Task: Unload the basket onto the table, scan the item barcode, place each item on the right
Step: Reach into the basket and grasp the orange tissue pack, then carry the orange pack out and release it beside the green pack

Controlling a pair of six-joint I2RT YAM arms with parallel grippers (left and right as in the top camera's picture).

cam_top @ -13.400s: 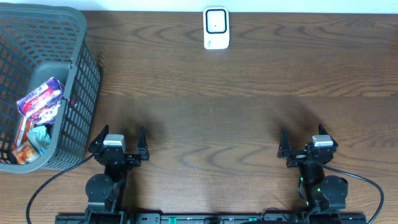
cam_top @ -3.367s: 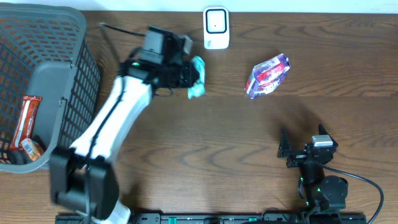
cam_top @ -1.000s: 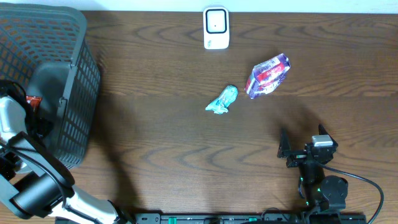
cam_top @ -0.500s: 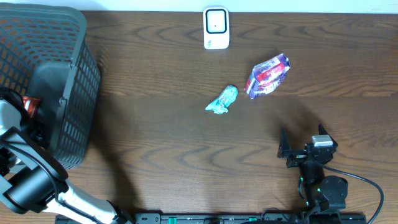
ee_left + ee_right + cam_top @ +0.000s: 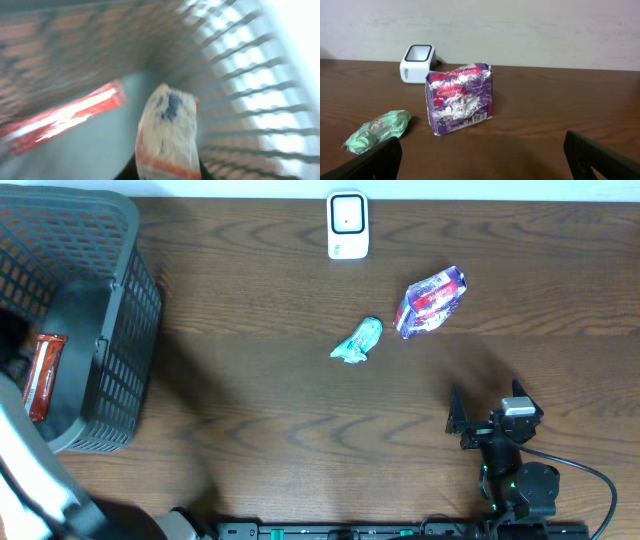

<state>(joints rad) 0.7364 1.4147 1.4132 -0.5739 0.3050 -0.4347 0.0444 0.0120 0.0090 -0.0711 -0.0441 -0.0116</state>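
Overhead, the scanner (image 5: 348, 225) stands at the far edge of the table (image 5: 300, 430), with the purple packet (image 5: 430, 302) and green packet (image 5: 358, 340) near it; the right gripper (image 5: 486, 405) is wide open and empty. Left wrist: the left gripper (image 5: 165, 172) is clamped on a blurred white-and-orange packet (image 5: 167, 130) inside the basket (image 5: 240, 75), its print unreadable. Right wrist: the purple packet's label looks like "Carefree".

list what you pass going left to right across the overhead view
grey basket → green packet → purple packet → right gripper; the white scanner shares the green packet's span, so it's left out
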